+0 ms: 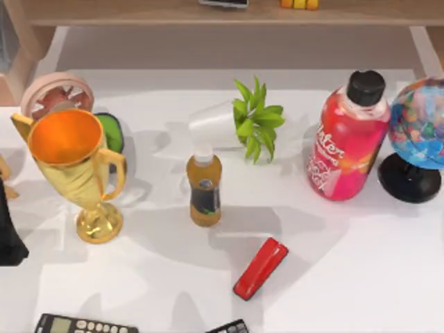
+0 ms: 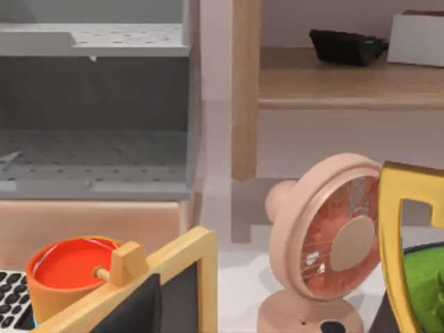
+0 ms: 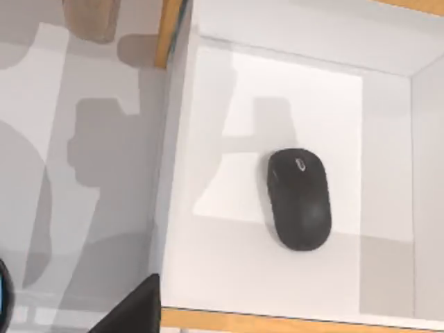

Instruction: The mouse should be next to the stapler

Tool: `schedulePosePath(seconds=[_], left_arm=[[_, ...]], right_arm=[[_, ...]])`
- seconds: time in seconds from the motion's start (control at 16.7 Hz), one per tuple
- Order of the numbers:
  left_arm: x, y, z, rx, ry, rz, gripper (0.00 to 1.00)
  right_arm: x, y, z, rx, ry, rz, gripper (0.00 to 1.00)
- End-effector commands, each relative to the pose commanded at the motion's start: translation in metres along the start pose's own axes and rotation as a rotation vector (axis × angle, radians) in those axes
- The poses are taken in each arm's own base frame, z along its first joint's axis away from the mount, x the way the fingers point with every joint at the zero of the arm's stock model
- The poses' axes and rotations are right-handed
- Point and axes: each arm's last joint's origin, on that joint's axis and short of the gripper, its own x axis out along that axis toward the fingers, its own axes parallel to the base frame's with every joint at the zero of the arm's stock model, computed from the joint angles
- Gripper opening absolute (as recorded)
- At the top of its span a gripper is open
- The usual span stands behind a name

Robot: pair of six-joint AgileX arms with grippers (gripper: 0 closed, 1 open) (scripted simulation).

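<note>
- Whether either gripper is open or closed cannot be told. The right wrist view looks down on the mouse (image 3: 300, 199), with a dark wedge of gripper at the picture's edge. A black piece of the left arm (image 1: 10, 232) sits at the table's left edge in the top view.
- The mouse lies alone on a white, wood-edged surface with low white walls around it.
- The stapler (image 1: 261, 268) lies slantwise on the white table (image 1: 361, 277), near the front and just right of centre.
- Behind the stapler stands a small yellow bottle (image 1: 205, 189), with a tipped white cup (image 1: 214, 125) and a green plant (image 1: 255, 119) farther back.
- To the right stand a large pink bottle (image 1: 348, 142) and a globe (image 1: 419, 136).
- To the left are a gold trophy (image 1: 75, 166) and a pink fan (image 1: 57, 96).
- A calculator (image 1: 84, 325) lies at the front edge.
</note>
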Motion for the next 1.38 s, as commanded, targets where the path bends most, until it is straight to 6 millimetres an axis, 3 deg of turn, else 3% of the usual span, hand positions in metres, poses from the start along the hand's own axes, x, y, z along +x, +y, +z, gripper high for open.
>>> schedulePosePath(seconds=[0.12, 0.3, 0.54, 0.72, 0.9, 1.38], left_arm=[[0.000, 0.000, 0.000, 0.000, 0.000, 0.000, 1.00], [0.000, 0.000, 0.000, 0.000, 0.000, 0.000, 1.00], [0.000, 0.000, 0.000, 0.000, 0.000, 0.000, 1.00], [0.000, 0.000, 0.000, 0.000, 0.000, 0.000, 1.00], [0.000, 0.000, 0.000, 0.000, 0.000, 0.000, 1.00], [0.000, 0.000, 0.000, 0.000, 0.000, 0.000, 1.00]], right_arm=[[0.040, -0.020, 0.019, -0.023, 0.111, 0.038, 1.00], [0.105, -0.046, 0.029, -0.048, 0.261, 0.105, 1.00], [0.184, -0.065, 0.018, -0.069, 0.418, 0.197, 1.00], [0.224, -0.068, 0.005, -0.079, 0.492, 0.251, 1.00], [0.242, -0.067, -0.001, -0.086, 0.521, 0.276, 1.00], [0.245, -0.064, -0.003, -0.088, 0.523, 0.279, 1.00]])
